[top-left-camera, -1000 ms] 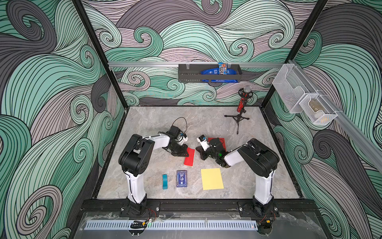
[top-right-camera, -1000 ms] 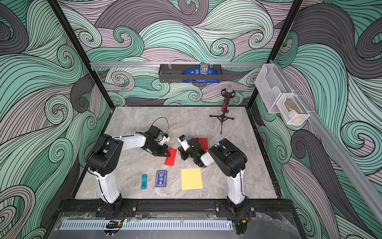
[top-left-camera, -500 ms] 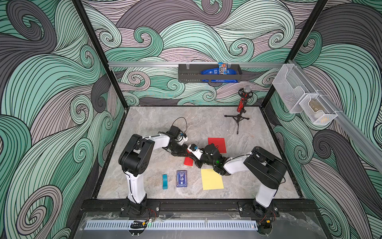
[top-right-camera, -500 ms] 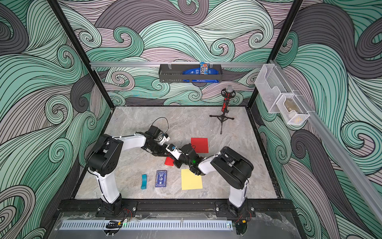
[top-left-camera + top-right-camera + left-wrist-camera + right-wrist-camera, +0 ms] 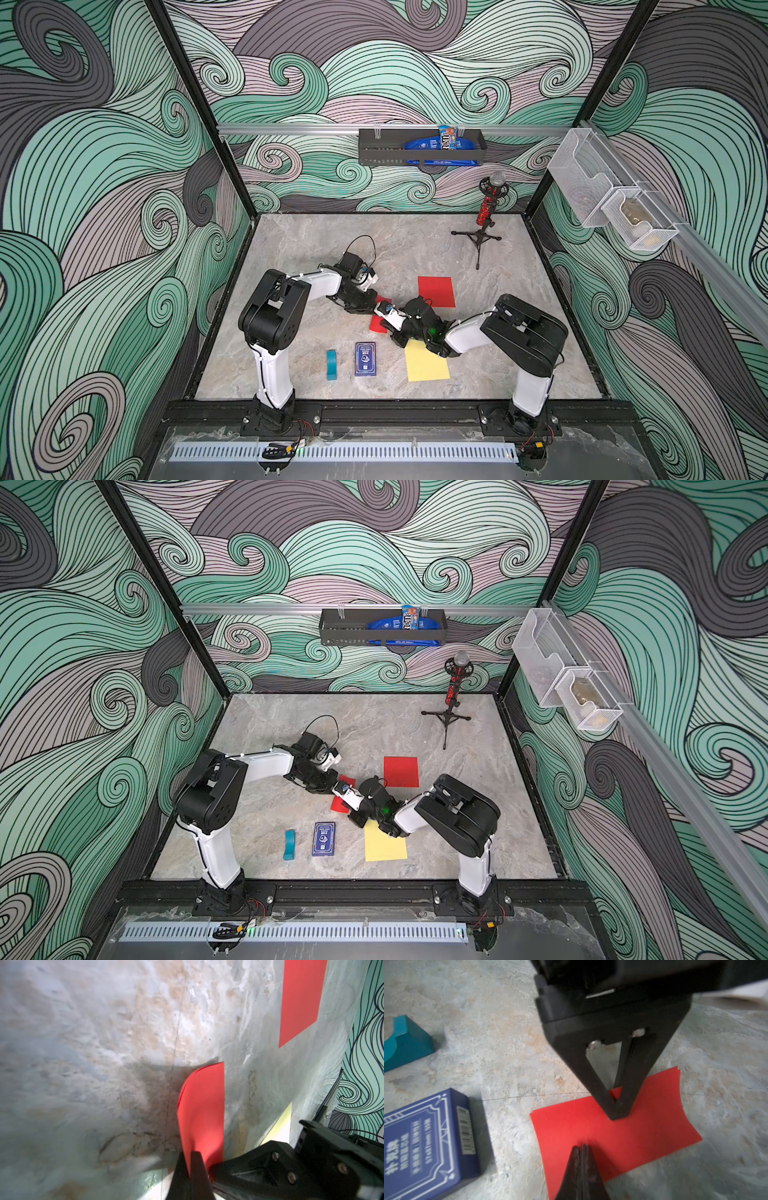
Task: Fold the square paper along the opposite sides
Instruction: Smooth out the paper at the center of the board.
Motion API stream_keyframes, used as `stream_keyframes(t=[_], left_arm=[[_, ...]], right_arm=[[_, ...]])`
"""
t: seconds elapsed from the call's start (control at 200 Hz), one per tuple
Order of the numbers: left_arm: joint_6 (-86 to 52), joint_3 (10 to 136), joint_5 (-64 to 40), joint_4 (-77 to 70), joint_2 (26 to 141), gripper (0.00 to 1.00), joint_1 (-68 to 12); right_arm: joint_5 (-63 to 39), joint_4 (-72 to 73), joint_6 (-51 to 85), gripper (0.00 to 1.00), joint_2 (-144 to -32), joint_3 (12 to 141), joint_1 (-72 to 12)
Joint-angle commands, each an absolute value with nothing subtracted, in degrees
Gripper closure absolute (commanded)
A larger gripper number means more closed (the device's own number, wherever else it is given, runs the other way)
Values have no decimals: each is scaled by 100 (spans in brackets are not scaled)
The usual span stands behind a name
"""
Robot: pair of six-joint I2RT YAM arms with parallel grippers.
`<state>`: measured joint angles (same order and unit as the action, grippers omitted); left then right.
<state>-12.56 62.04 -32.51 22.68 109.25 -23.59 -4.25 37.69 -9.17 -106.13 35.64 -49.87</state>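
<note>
Folded red paper (image 5: 377, 325) sits mid-table, doubled and bowing upward. My left gripper (image 5: 618, 1112) pinches its 11 o'clock end, anchoring the layers; my right gripper (image 5: 581, 1153), jaws pressed together, bears on it from 4 o'clock, likely to flatten the crease.

Blue box (image 5: 425, 1138) on the tabletop (image 5: 488, 1022) is displaying white characters "扑克牌" beside a barcode (image 5: 467, 1132); finer print is reading illegibly.

We've got open table (image 5: 316, 245) along the back; mid-table the left gripper (image 5: 619, 1113) and right gripper (image 5: 581, 1148) meet, blocking passage, while card box (image 5: 365, 358) and teal block (image 5: 331, 364) crowd the front.
</note>
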Motion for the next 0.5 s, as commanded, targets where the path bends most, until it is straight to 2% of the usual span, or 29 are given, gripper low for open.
stream_keyframes(t=[0.0, 0.35, 0.49], left_arm=[[-1252, 6108, -2479, 2437, 11127, 100, -2283], [-1255, 6100, -2452, 2434, 11081, 100, -2268], [-1266, 6082, -2478, 2429, 11068, 100, -2266]], right_arm=[[-244, 2903, -863, 99, -10586, 3173, -5141], [-82, 2815, -637, 99, -10196, 2768, -5337], [-547, 3121, -689, 99, -9698, 2704, -5267]])
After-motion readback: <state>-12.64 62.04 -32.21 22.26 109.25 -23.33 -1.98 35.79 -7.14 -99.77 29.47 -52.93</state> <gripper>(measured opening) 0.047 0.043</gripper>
